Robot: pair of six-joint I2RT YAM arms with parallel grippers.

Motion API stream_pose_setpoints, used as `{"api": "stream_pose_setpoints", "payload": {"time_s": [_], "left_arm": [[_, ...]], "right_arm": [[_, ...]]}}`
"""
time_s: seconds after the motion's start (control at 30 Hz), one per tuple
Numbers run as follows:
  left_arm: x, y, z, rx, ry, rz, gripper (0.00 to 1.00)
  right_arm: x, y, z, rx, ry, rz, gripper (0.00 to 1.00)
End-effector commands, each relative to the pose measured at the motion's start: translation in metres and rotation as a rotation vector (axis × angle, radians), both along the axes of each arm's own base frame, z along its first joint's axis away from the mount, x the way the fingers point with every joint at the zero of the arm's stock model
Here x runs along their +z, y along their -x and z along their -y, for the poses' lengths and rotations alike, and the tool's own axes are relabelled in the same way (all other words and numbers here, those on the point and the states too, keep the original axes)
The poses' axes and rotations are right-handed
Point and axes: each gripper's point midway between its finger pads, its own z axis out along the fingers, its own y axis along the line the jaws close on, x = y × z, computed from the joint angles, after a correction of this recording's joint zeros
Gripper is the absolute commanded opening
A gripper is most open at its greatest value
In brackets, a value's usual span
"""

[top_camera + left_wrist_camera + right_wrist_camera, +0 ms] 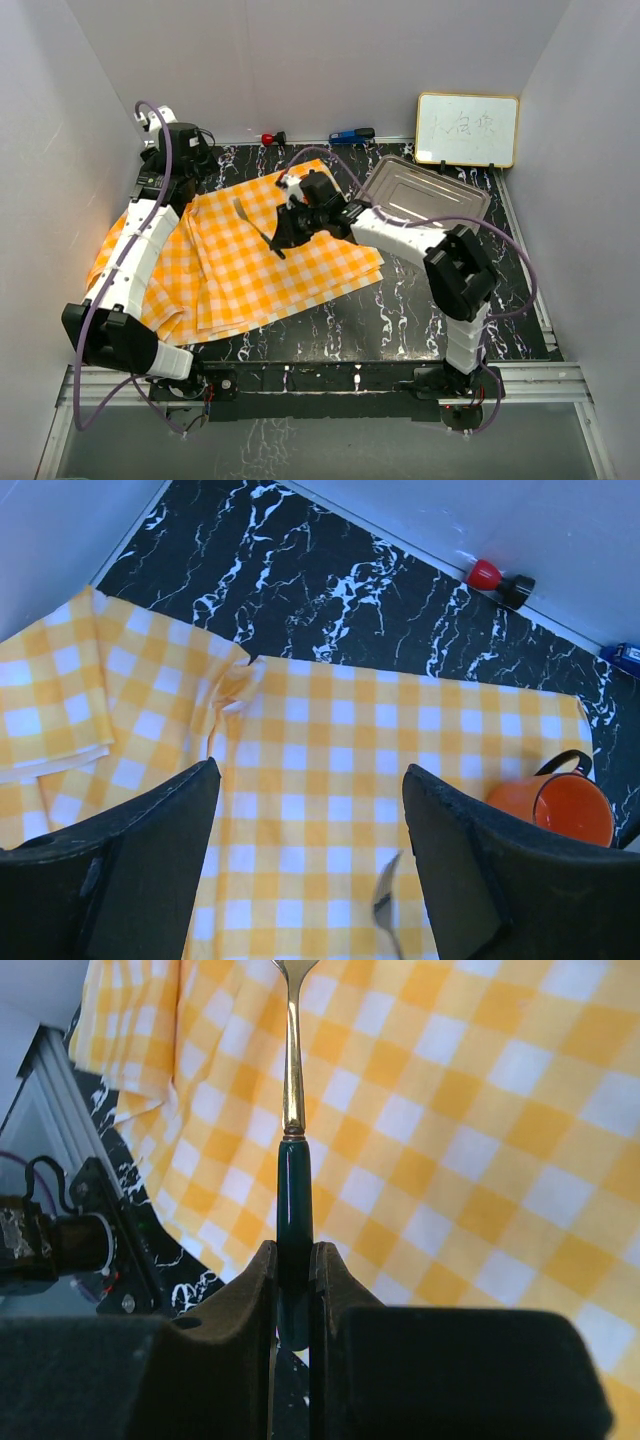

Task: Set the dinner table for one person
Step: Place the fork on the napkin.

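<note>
Two grippers are seen over an orange-and-white checked cloth (270, 270). The right gripper (293, 1255) is closed on a fork (291, 1090): the dark green handle is pinched between the two fingers, and the metal shaft is carried straight out ahead of the fingertips. The cloth is spread directly beneath and ahead of this gripper; whether the tines rest on it cannot be told. The left gripper (310, 775) is held open, its fingers set wide apart with nothing between them and only the cloth seen below. Just under that gap, nearer the finger on the right of the wrist view, the fork's tines are glimpsed. A little ahead of that same finger an orange mug (560, 800) with a dark handle is seen, set by the cloth's far corner. The black, white-veined tabletop (410, 300) lies under the cloth and under both grippers, and is left bare beyond the cloth's edges out to the walls. Beyond the right gripper a rectangular steel tray (425, 195) is laid on it. Not far from the left gripper, a small red-capped object (500, 580) is found against the back wall.
</note>
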Motion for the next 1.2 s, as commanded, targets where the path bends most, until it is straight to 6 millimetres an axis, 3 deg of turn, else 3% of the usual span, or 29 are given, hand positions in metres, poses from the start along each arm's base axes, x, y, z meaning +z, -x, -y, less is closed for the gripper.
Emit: {"api": "stream_pose_setpoints", "payload": {"time_s": [0.0,0.2,0.4,0.57,0.77,1.0,1.17], "left_arm": [[-0.010,0.011,-0.015,0.061,-0.010,-0.018,0.73],[-0.017,0.007,-0.010,0.033,0.009,-0.029,0.74],[-0.020,0.006,-0.008,0.020,0.016,-0.032,0.74],[-0.019,0.007,-0.007,0.014,0.016,-0.029,0.75],[-0.017,0.007,-0.005,0.000,0.022,-0.026,0.75],[-0.018,0.009,-0.011,0.012,-0.005,-0.039,0.75],[-0.016,0.014,-0.019,0.030,-0.024,-0.047,0.75]], "right_arm": [[0.019,0.028,-0.057,0.125,-0.138,0.016,0.00],[-0.011,0.069,-0.114,0.235,-0.180,-0.066,0.00],[-0.029,0.093,-0.150,0.299,-0.222,-0.105,0.00],[-0.032,0.095,-0.168,0.323,-0.272,-0.144,0.00],[-0.014,0.091,-0.193,0.338,-0.413,-0.184,0.00],[-0.026,0.083,-0.212,0.296,-0.490,-0.246,0.00],[-0.033,0.087,-0.217,0.324,-0.532,-0.263,0.00]]}}
